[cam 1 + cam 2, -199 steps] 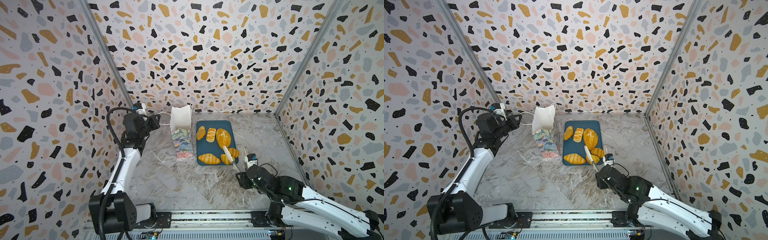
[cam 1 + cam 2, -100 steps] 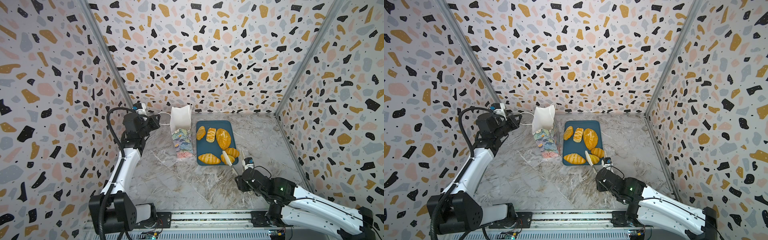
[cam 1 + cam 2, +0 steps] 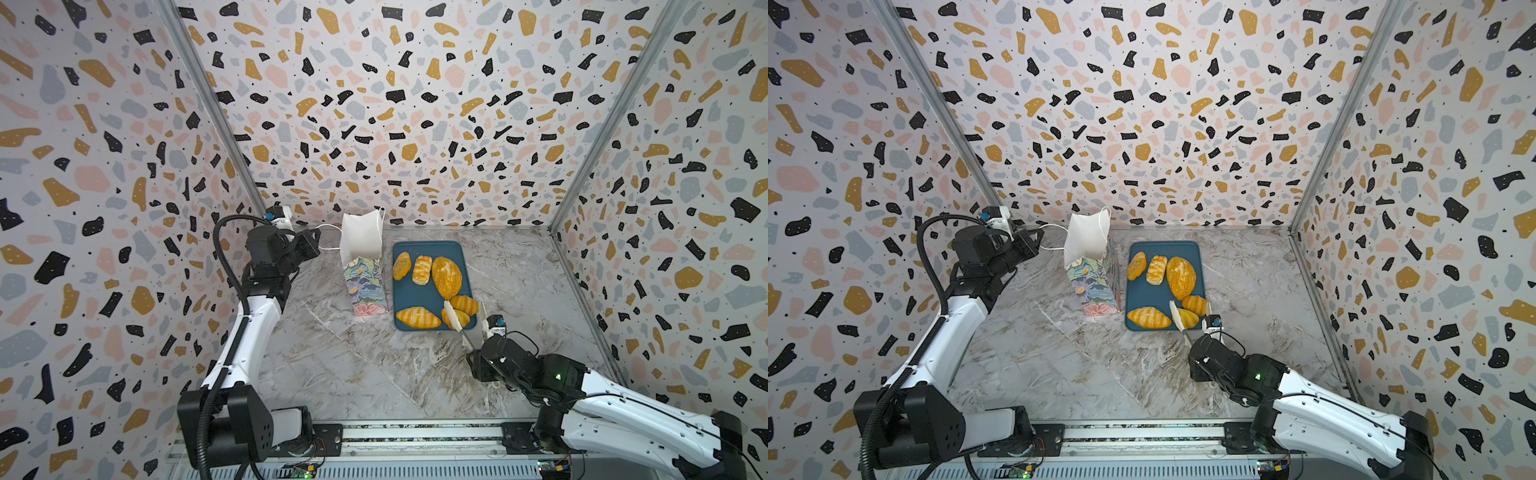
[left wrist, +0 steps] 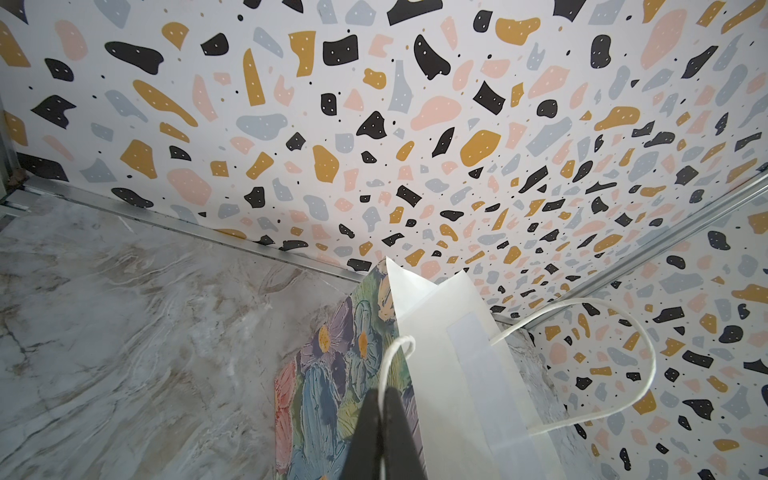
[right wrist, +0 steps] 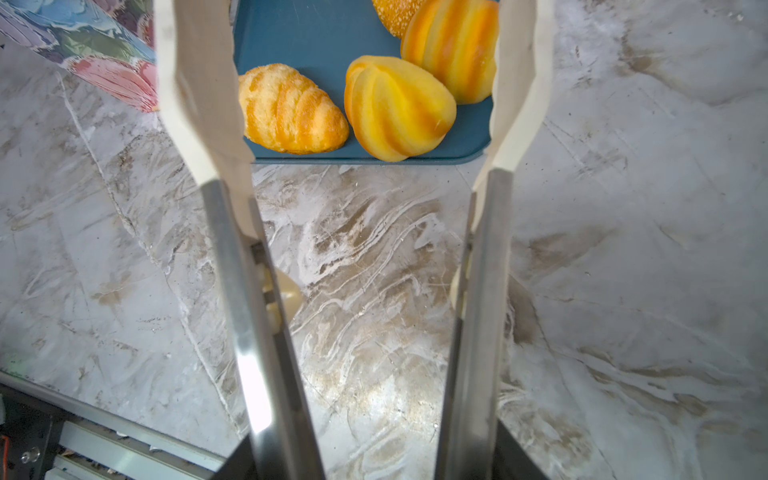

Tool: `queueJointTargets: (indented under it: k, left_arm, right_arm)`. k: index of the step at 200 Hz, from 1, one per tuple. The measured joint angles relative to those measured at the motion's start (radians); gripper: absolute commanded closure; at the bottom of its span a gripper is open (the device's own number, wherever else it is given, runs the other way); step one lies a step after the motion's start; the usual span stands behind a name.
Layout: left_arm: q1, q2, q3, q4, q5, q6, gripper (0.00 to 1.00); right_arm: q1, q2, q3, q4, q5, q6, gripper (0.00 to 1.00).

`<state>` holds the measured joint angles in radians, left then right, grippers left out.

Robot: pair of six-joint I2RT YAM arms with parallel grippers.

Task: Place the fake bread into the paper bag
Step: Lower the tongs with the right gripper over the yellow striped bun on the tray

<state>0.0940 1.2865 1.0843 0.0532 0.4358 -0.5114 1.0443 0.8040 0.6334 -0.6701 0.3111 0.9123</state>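
Six pieces of golden-yellow fake bread (image 3: 446, 277) lie on the flat dark-blue plastic tray (image 3: 419, 296). The tray is just beside the tall floral paper bag (image 3: 365, 282), which stands upright on the marbled grey desk (image 3: 374, 374) with its white mouth open (whether any bread is already inside cannot be seen).

The left end effector (image 4: 380, 395) is pressed together on one thin white cord handle (image 4: 400, 345), so the bag is steadied by a single string. A hard tug could lean it over or fold the mouth shut. The second cord loop (image 4: 652, 365) arcs free beside the opening and might snag whatever comes in.

The right end effector (image 5: 357, 83) has its long cream-tipped arms spread, clamping nothing, on either side of the smooth ridged yellow roll (image 5: 397, 108) at the tray's near corner. That roll seems to touch the orange ridged roll (image 5: 451, 50) and sits just beside the striped croissant (image 5: 291, 110). A closing squeeze may therefore catch a neighbour, or the rounded roll may squirt over the low rim onto the desk. A loose grip would likely drop it short of the narrow bag.
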Motion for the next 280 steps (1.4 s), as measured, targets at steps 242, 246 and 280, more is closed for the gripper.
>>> queueJointTargets:
  k: [242,246,280]
  left_arm:
    - [0.0,0.0,0.0,0.001,0.0,-0.002,1.0]
    - [0.0,0.0,0.0,0.001,0.0,-0.002,1.0]
    - [0.0,0.0,0.0,0.001,0.0,-0.002,1.0]
  right_arm:
    - [-0.179,0.098,-0.118,0.206,-0.187,-0.064,0.42]
    - [-0.182,0.098,-0.12,0.208,-0.188,-0.066,0.42]
    - [-0.196,0.101,-0.125,0.22,-0.201,-0.073,0.42]
